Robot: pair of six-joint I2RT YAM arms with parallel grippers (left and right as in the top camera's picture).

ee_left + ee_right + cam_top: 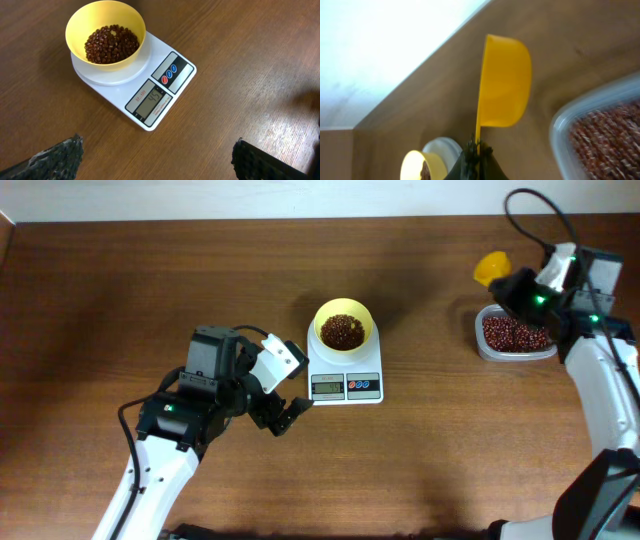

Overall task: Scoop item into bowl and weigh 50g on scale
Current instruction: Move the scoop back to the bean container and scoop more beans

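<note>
The pale yellow bowl point(343, 326) point(105, 34) stands on the white scale point(345, 370) point(165, 85) at mid table and holds a heap of dark red-brown beans point(343, 332) point(111, 44). More beans point(515, 335) point(607, 135) fill a clear tub point(487, 348) point(560, 135) at the right. My right gripper point(518, 288) point(477, 150) is shut on the handle of a yellow scoop point(490, 268) point(502, 82), held in the air beside the tub's left end. My left gripper point(290, 410) point(157, 157) stands open just left of the scale's front, with nothing between its fingers.
The bowl point(422, 167) and scale point(442, 149) show small at the bottom of the right wrist view. The table's far edge runs along the top of the overhead view against a white wall point(380, 50). Bare wood point(450, 460) lies between the scale and the tub.
</note>
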